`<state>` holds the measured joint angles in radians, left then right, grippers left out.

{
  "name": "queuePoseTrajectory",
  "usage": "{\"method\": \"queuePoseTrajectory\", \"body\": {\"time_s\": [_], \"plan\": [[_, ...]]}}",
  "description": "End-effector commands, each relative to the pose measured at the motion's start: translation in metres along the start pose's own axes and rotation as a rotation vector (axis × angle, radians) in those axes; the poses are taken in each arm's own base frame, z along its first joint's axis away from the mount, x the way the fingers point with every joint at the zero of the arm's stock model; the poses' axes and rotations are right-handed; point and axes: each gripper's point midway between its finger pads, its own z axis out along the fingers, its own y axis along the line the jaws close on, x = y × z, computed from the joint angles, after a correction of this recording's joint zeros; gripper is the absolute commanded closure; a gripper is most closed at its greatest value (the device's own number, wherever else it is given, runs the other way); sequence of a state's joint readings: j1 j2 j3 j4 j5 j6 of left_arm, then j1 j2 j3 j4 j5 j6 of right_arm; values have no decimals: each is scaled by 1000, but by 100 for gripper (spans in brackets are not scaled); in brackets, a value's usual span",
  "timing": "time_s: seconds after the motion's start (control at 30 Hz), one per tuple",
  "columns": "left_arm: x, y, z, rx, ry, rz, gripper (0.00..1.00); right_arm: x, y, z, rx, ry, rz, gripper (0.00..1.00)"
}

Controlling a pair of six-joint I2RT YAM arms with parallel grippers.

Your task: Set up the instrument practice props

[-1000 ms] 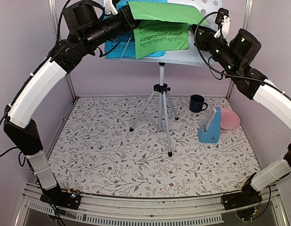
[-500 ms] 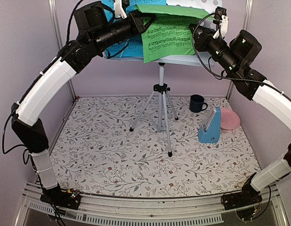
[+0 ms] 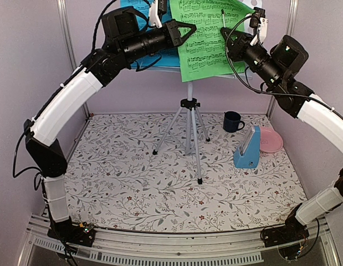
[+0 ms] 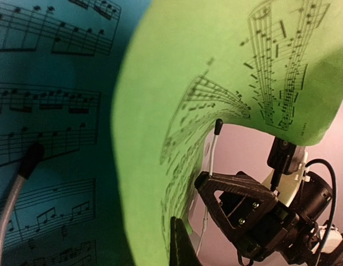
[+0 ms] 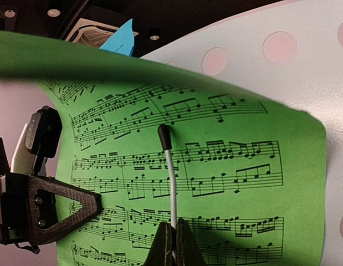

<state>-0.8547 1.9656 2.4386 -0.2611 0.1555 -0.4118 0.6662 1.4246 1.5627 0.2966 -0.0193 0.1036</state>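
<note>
The green music sheet (image 3: 207,41) hangs upright in front of the music stand (image 3: 190,105), whose desk it mostly hides. My left gripper (image 3: 190,29) is shut on the sheet's left edge (image 4: 154,166), with one dark finger (image 4: 181,246) showing beside the paper. My right gripper (image 3: 224,33) is shut on the stand's thin white page-holder wire (image 5: 170,172), which lies over the green sheet (image 5: 226,166). The blue music sheet (image 4: 44,100) stands behind, to the left, under a second wire (image 4: 19,183). On the mat at the right stands the small blue metronome (image 3: 249,149).
A dark blue mug (image 3: 233,121) and a pink plate (image 3: 270,139) sit at the back right, near the metronome. The silver tripod legs (image 3: 196,149) spread over the middle of the flowered mat (image 3: 132,183). Lilac walls close in both sides.
My left gripper has come down and swung right, bringing the green sheet from a folded-over droop to hanging upright against the stand. The right gripper has stayed on the wire.
</note>
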Motion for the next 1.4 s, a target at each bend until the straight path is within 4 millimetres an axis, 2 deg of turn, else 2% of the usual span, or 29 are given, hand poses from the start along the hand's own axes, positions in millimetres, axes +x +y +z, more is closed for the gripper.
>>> {"method": "queuePoseTrajectory", "body": {"time_s": [0.0,0.33,0.47,0.53,0.8,0.83,0.87,1.03,1.37], "plan": [[10,0,13,35,6,19,100,-16,10,2,-54,-62,-8,100],[11,-3,22,74,-20,16,100,-13,9,2,-47,-59,4,100],[7,-4,19,62,-22,24,99,-19,6,-2,-25,-72,4,78],[5,-4,16,60,-24,25,93,-21,5,-5,-18,-77,2,71],[6,-11,7,41,-12,58,79,-40,2,-26,8,-107,-14,61],[-3,-16,-2,38,-25,65,77,-41,1,-30,18,-109,-18,60],[-7,-18,-6,32,-32,70,75,-43,-1,-34,33,-113,-23,60],[3,-13,-13,-8,-9,64,73,-50,-18,-57,132,-111,-59,58],[16,-5,-12,-35,16,52,77,-31,-60,-85,248,16,-56,54]]}}
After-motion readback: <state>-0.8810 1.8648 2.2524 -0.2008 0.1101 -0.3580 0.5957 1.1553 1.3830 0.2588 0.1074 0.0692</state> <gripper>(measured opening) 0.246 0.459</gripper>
